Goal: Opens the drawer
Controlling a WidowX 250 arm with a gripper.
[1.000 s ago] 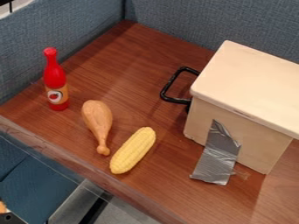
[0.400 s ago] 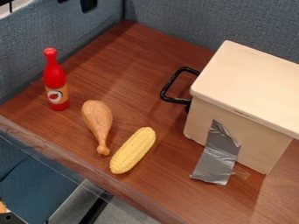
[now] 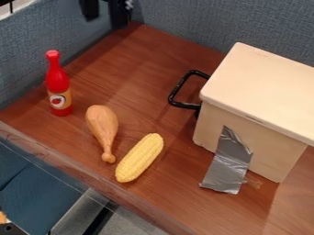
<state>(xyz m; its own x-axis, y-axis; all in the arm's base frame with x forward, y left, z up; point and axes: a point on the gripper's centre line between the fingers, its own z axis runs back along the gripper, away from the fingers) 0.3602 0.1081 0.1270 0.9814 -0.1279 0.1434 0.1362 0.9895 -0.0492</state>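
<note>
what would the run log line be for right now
gripper: top edge of view, jaws apart, nothing between | handle: untouched, at side of box | opening: not begun

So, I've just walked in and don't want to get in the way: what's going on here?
The robot's gripper hangs at the top of the view, open and holding nothing. It is away from the black handle of the pale drawer box, which looks shut. Nobody is handling the bottle, drumstick or corn.
</note>
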